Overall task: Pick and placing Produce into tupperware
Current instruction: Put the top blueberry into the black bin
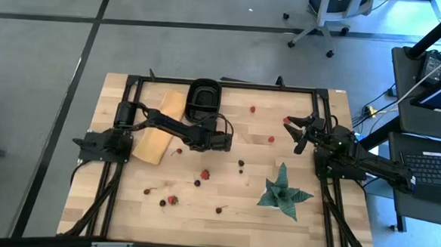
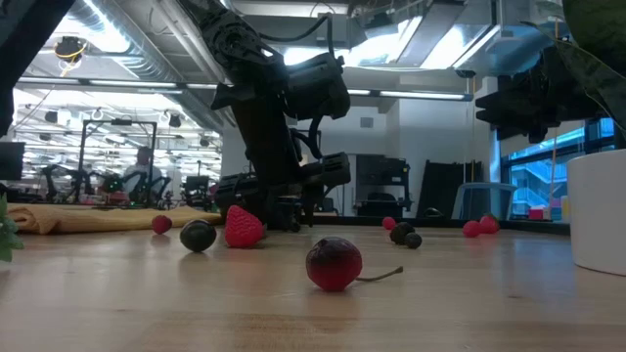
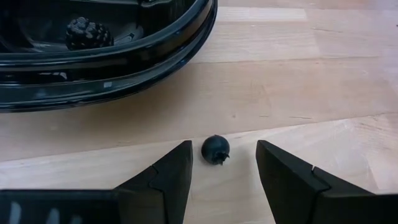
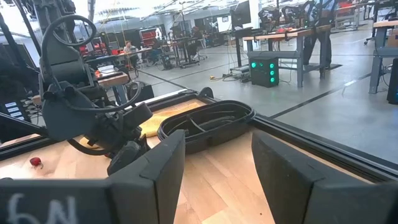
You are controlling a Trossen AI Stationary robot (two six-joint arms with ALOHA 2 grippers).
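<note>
The black tupperware stands at the table's far middle; its rim fills the top of the left wrist view, and a dark knobbly berry lies inside. My left gripper is open, low over the table just in front of the tub. Its fingers stand on either side of a small dark berry, which rests on the wood, without touching it. In the high view my left gripper hides that berry. My right gripper is open with nothing between its fingers, above the table's right part, beside a strawberry.
A tan cloth lies left of the tub under my left arm. Strawberries and dark berries are scattered over the near and middle table; a cherry lies close to the low camera. A green spiky plant stands near right.
</note>
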